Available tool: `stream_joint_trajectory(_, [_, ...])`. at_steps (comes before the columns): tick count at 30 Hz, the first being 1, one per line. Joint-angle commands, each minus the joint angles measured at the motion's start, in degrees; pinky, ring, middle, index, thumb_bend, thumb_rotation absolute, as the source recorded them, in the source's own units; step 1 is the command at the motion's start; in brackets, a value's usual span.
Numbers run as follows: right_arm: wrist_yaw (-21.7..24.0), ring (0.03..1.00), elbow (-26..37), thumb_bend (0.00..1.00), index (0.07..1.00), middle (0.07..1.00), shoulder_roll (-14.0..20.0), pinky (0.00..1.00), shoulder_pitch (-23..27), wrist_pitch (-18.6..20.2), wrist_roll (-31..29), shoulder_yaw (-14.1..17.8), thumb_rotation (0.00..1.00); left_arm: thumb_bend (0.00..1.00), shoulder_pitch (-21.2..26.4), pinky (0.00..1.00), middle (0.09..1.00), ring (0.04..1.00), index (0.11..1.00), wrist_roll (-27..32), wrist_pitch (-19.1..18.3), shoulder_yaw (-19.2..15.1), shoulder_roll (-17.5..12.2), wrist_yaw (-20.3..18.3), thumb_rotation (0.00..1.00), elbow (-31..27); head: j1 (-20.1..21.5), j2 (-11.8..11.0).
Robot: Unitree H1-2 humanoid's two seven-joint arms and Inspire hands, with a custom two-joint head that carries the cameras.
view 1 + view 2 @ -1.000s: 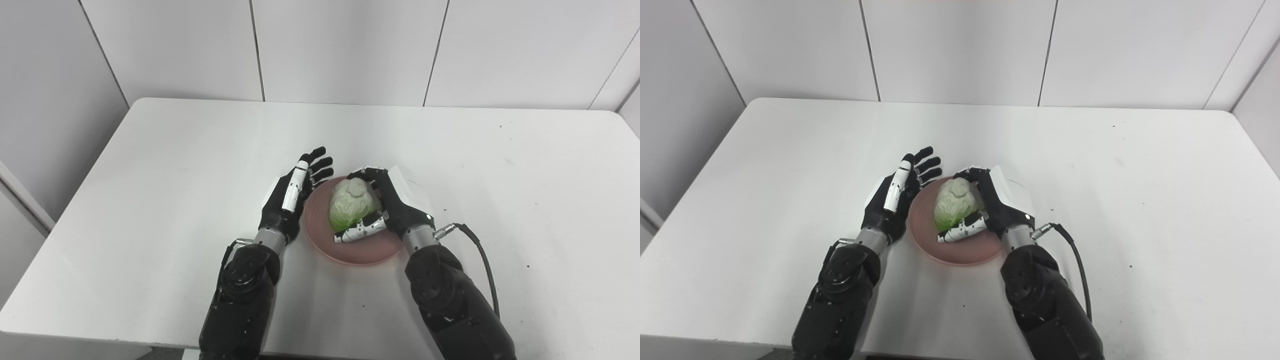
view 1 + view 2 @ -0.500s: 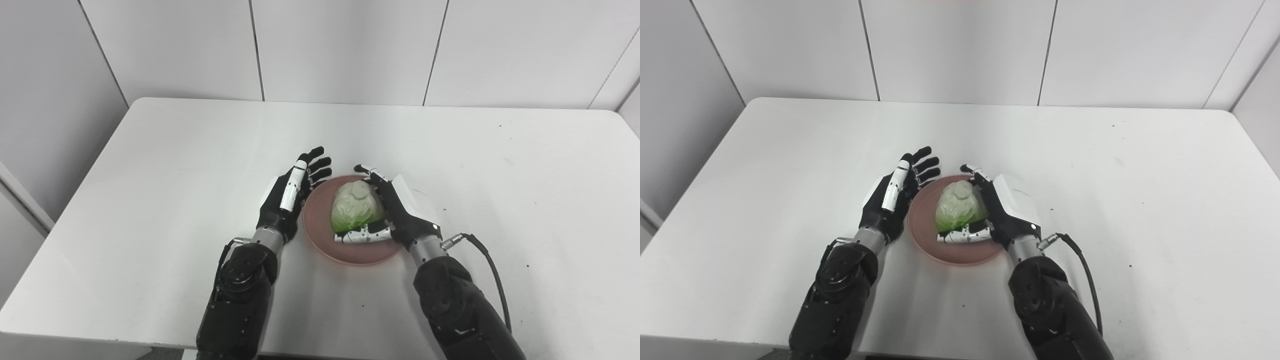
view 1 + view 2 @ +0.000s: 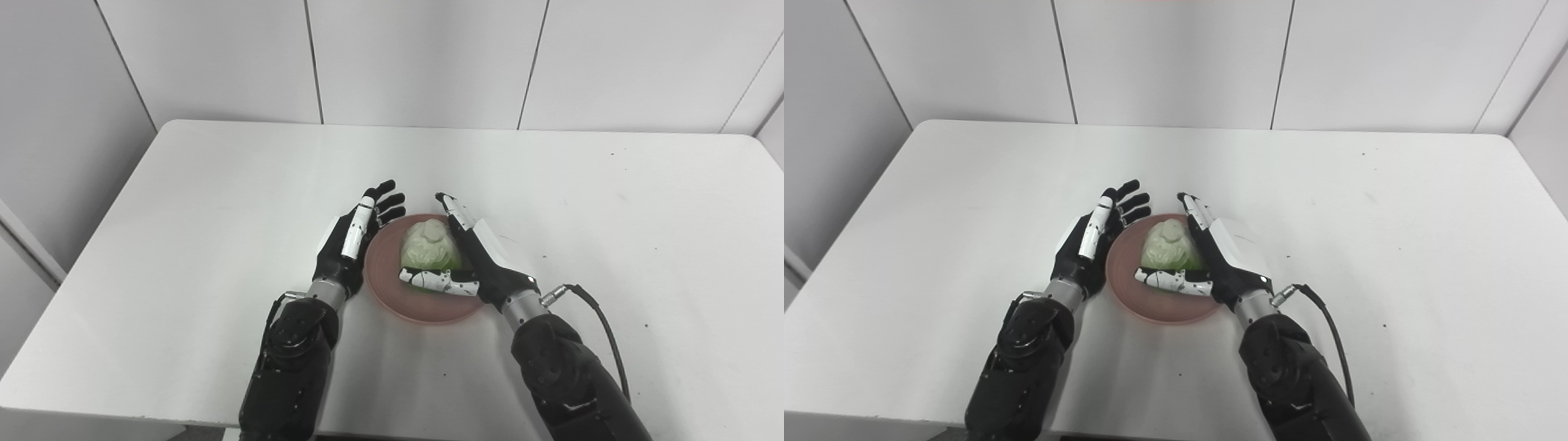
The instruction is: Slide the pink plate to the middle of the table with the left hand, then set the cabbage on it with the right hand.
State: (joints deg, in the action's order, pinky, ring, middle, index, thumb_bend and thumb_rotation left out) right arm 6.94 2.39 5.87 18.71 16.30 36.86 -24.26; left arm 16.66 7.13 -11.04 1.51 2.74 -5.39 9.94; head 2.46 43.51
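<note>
right robot hand [image 3: 484, 260] now opened, fingers straightened off cabbage [image 3: 427, 246]; cabbage left resting on pink plate [image 3: 429, 306], just left of it. left robot hand [image 3: 352, 242] unchanged, open beside plate rim on counter [image 3: 184, 214].

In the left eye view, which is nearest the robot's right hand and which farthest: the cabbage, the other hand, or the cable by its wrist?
From the right hand:
1. Cabbage: right beside its palm, on the pink plate.
2. Cable: plugged in at the wrist, looping off to the right.
3. Left hand: across the plate, at its left rim.
</note>
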Motion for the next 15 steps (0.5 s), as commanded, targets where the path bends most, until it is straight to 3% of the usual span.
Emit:
stream_joint_trajectory(1, [-2.8,0.993,1.2,1.0,1.0,1.0,-0.5,0.89,1.5,-4.7,-0.8,1.2,0.76,0.43,-0.9,0.86,0.861,0.855,0.853,0.2,-0.9,-0.5,-0.7,-0.2,1.0,1.2,0.2,-0.1])
stream_joint_trajectory(3, [-5.3,0.979,0.8,1.0,1.0,1.0,-1.2,0.88,1.1,-7.0,-1.5,2.1,0.78,0.42,-1.0,0.86,0.863,0.86,0.855,0.6,-0.4,-0.8,-0.7,-0.3,1.0,1.3,0.7,-0.3])
stream_joint_trajectory(6, [-9.9,0.936,0.9,0.96,1.0,0.995,-2.4,0.83,0.4,-10.6,-1.7,3.5,0.92,0.41,-1.2,0.83,0.836,0.838,0.823,0.8,0.6,-1.3,-0.4,0.1,1.0,1.3,1.0,-0.4])
stream_joint_trajectory(7, [-11.5,0.934,1.3,0.95,1.0,0.994,-2.9,0.83,0.1,-12.2,-2.7,4.5,0.92,0.41,-1.3,0.83,0.835,0.837,0.821,0.5,0.9,-1.4,-0.3,0.4,1.0,1.2,1.1,-0.6])
stream_joint_trajectory(9, [-13.0,0.941,2.2,0.88,1.0,0.996,-3.5,0.86,-0.3,-13.9,-4.6,6.4,0.98,0.42,-1.6,0.85,0.853,0.852,0.837,0.1,1.3,-1.6,-0.4,0.6,1.0,1.0,1.2,-0.7])
stream_joint_trajectory(13, [-13.3,0.976,4.2,0.74,0.998,0.998,-4.4,0.92,-1.3,-13.3,-8.0,10.0,1.0,0.41,-2.2,0.87,0.871,0.868,0.857,-0.4,2.9,-2.0,-0.5,0.9,1.0,0.7,1.4,-1.0])
stream_joint_trajectory(15, [-13.3,0.973,4.8,0.73,0.994,0.996,-4.9,0.92,-2.2,-12.3,-9.6,11.8,1.0,0.41,-2.7,0.88,0.875,0.872,0.861,-0.7,3.7,-2.1,-0.6,1.0,1.0,0.3,1.5,-1.2])
